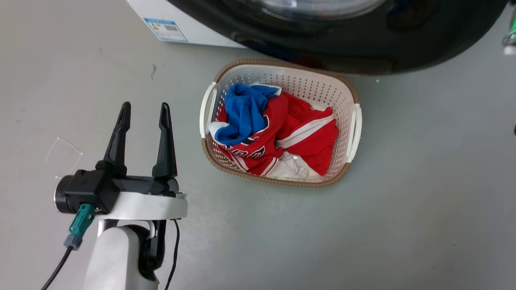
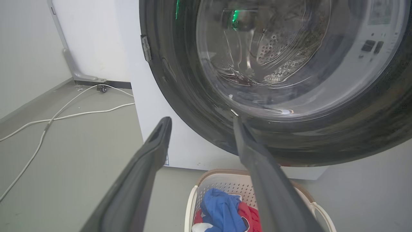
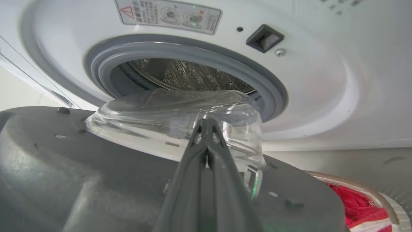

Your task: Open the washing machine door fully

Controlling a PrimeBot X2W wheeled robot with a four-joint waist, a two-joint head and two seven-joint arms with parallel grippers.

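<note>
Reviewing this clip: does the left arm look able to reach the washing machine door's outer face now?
Probably yes. The left gripper is open and aimed at the washing machine door at its black rim, with nothing between them; the laundry basket sits below that line.

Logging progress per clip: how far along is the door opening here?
Done: the washing machine door is unlatched and swung away, exposing the grey gasket and drum. In hand: the right claw, shut, sits at the door's inner side; contact is unclear. The left claw hangs open. Left: the door looks only partly open, so more swing is needed.
</note>
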